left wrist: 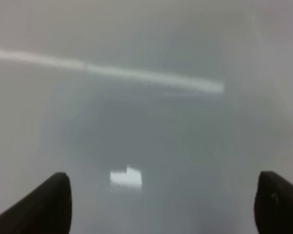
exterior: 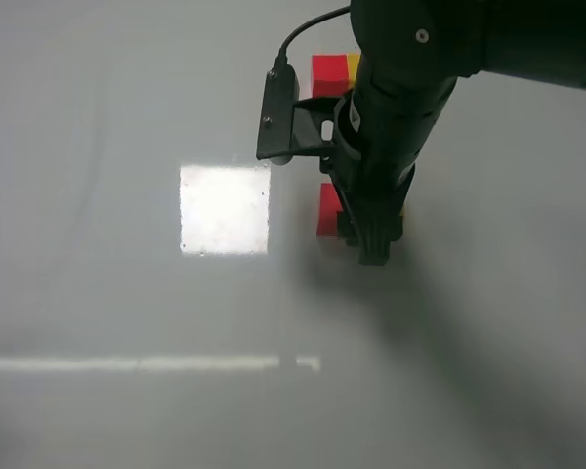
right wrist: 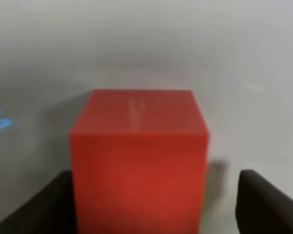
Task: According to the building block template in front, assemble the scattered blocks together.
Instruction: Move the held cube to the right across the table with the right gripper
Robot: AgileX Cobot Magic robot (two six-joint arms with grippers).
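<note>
The template, a red cube [exterior: 329,76] joined to a yellow cube [exterior: 353,66], lies at the far side and is partly hidden by my right arm. The scattered red cube [exterior: 327,211] sits on the table just in front of it. My right gripper [exterior: 372,246] is down at this cube. In the right wrist view the red cube [right wrist: 139,156] fills the gap between the open fingers [right wrist: 268,204], with a gap on one side. The scattered yellow cube is hidden. My left gripper [left wrist: 161,204] is open and empty over bare table, and does not show in the exterior view.
The grey table [exterior: 127,293] shows a bright square glare patch [exterior: 225,208] left of the red cube and a pale reflected strip [exterior: 146,363] nearer the front. My right arm [exterior: 420,59] covers the upper right of the exterior view.
</note>
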